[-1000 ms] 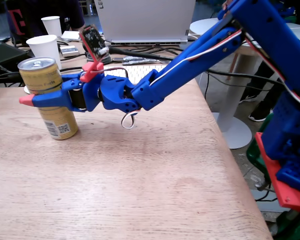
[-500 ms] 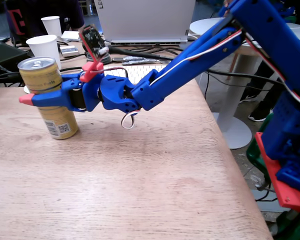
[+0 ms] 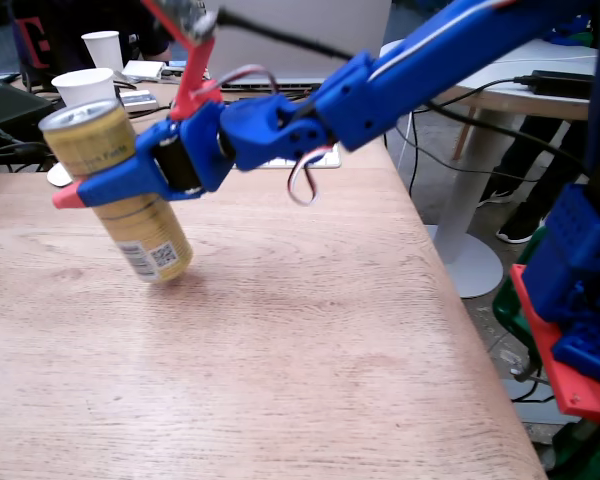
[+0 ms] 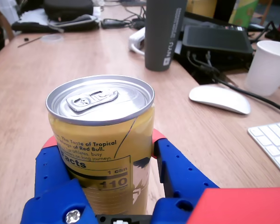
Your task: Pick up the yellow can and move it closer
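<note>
Right now the gripper [image 4: 102,186] squeezes the yellow Red Bull can [image 3: 120,190] from both sides, so it cannot slip. Tipped over, the can hangs between the blue fingers [image 4: 179,170], its bottom edge just about on the wooden table [image 3: 280,340], ready to come closer.

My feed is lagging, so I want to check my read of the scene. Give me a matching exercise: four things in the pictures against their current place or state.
Things:
1. yellow can
2. end effector
3. computer mouse
4. paper cup

States:
A. lying flat on the table, white, in front of the paper cup in the wrist view
B. tilted, with its top leaning left in the fixed view
C. standing upright at the right edge of the wrist view
D. closed around the can's middle

Pairs: 1-B, 2-D, 3-A, 4-C
</note>
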